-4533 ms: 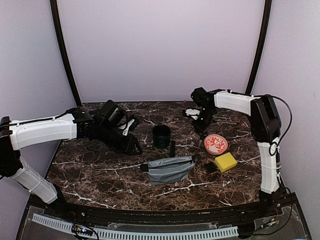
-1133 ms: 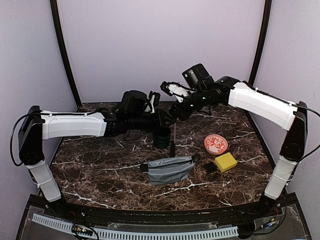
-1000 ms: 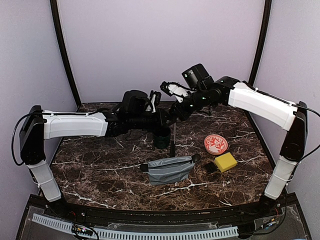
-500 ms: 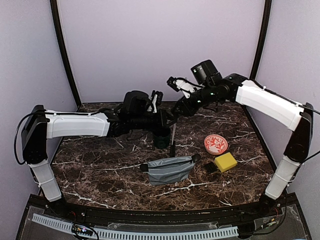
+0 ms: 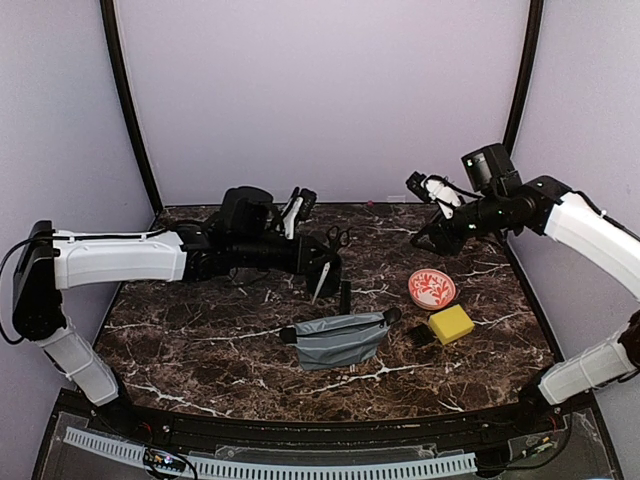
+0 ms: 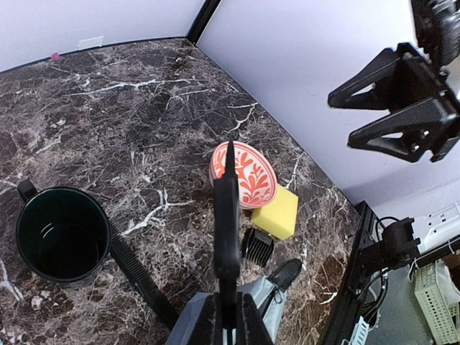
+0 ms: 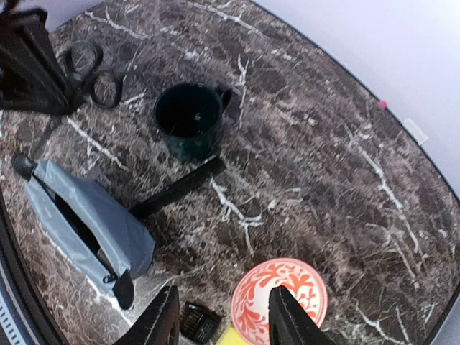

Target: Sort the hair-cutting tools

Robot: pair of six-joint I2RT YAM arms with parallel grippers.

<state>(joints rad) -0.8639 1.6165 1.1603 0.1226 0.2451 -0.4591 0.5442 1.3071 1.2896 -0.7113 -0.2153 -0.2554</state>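
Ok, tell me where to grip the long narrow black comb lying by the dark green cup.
Grip the long narrow black comb at mid-length, across its width, from straight above. It lies flat on the marble table, ends near the dark green cup and grey fabric pouch, so the middle is clearest.

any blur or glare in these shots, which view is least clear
Top external: even light, no obvious glare, but the left gripper blends into the dark marble table. Left wrist: the scissors, close to the lens, look soft; the cup is sharp. Right wrist: its fingers are dark and soft.
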